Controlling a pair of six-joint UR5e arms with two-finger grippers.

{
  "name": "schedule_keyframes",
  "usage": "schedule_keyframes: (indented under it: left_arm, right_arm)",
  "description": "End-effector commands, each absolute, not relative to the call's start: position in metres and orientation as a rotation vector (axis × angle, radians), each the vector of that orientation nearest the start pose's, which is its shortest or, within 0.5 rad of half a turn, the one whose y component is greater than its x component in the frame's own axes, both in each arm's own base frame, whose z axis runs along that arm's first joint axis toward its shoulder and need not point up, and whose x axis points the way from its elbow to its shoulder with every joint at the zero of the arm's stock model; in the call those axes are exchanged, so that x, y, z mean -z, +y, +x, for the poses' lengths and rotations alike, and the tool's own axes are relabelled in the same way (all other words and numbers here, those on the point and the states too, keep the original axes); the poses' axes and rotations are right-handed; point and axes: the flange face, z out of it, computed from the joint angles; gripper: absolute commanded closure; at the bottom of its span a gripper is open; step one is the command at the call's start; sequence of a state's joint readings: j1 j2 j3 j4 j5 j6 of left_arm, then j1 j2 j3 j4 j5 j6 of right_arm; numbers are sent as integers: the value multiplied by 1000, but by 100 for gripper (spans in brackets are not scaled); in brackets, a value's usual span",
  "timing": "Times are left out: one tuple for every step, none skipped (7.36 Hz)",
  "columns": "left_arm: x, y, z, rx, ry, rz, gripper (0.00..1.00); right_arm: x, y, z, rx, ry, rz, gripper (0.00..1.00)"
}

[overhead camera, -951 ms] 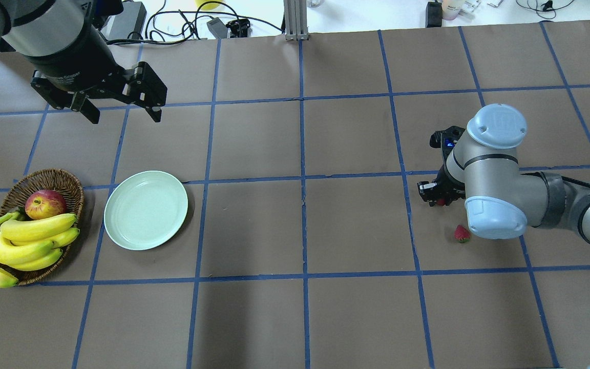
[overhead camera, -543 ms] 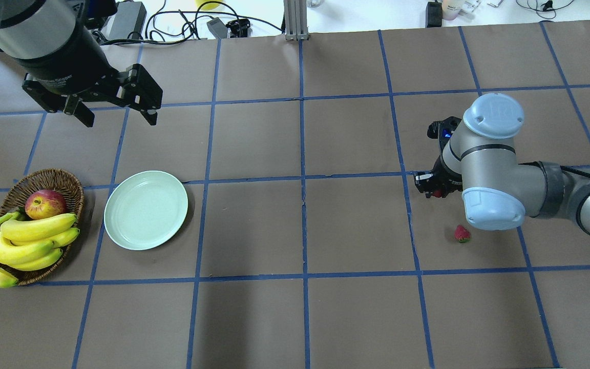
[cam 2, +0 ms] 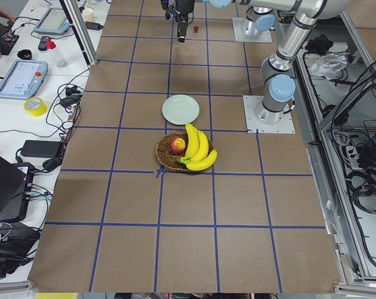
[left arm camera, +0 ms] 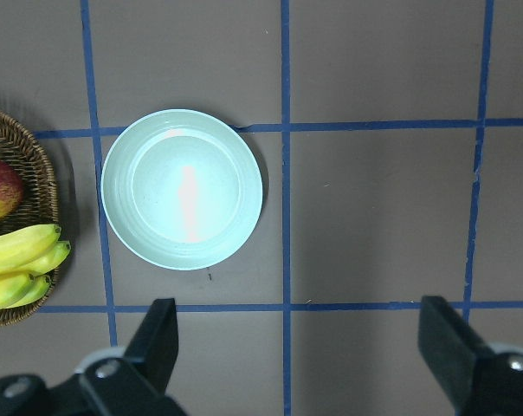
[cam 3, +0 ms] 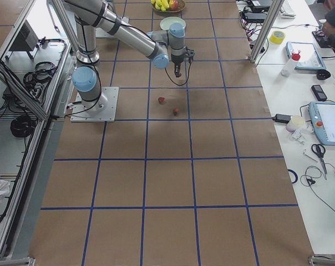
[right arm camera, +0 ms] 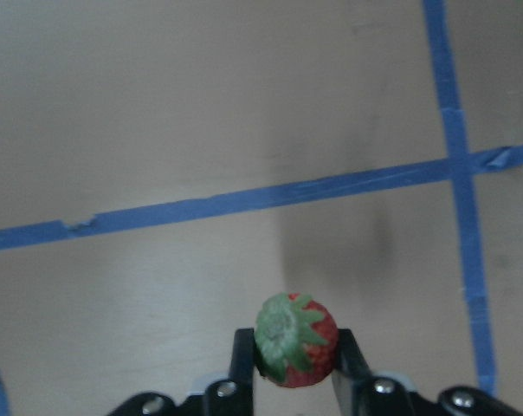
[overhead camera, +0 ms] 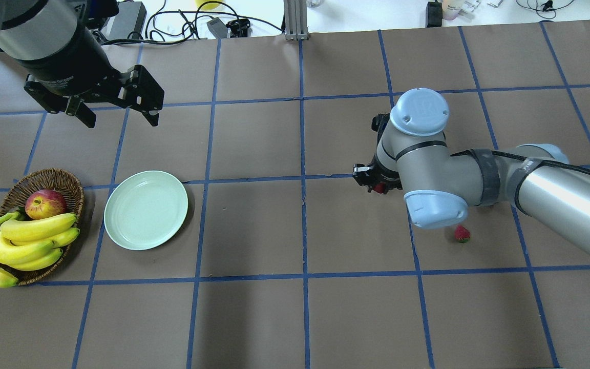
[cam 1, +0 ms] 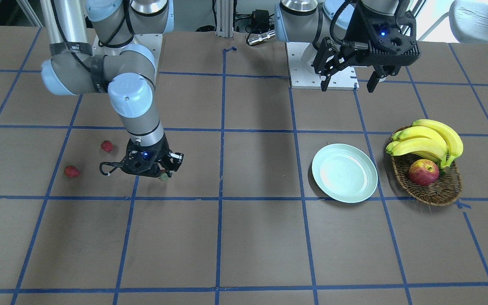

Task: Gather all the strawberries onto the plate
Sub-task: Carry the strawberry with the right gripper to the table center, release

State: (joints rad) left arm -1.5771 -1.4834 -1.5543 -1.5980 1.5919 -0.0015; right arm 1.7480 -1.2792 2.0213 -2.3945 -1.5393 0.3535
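My right gripper (overhead camera: 377,187) is shut on a red strawberry with a green cap (right arm camera: 294,340) and holds it just above the table, right of centre. It also shows in the front-facing view (cam 1: 163,174). Two more strawberries (cam 1: 106,145) (cam 1: 71,171) lie on the table under and beside the right arm. The overhead view shows only one of them (overhead camera: 462,233). The pale mint-green plate (overhead camera: 146,210) sits empty at the left, also in the left wrist view (left arm camera: 182,188). My left gripper (overhead camera: 122,119) is open and empty, high above the table beyond the plate.
A brown wicker basket (overhead camera: 44,177) with bananas (overhead camera: 28,241) and a red-yellow apple (overhead camera: 45,203) stands just left of the plate. Cables and devices (overhead camera: 213,23) lie along the table's far edge. Blue tape lines grid the brown table.
My right arm has moved left toward the table's middle, carrying the strawberry. The left gripper has barely shifted and stays open.
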Motion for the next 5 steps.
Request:
schedule_keyframes:
  left_arm:
    - [-534, -459, -135, 120, 3118, 8, 0]
    - [-534, -460, -134, 117, 3118, 6, 0]
    - [-533, -461, -135, 115, 3120, 8, 0]
    - [-529, -464, -135, 108, 3125, -3, 0]
    - [-529, -464, -134, 110, 3122, 6, 0]
  right_arm:
    - [-206, -507, 334, 134, 3007, 453, 87]
    - [-200, -513, 372, 140, 2985, 506, 87]
    - [-188, -512, 391, 129, 2990, 486, 87]
    - [-179, -510, 392, 108, 3000, 476, 87]
    - [-179, -509, 393, 96, 2992, 467, 85]
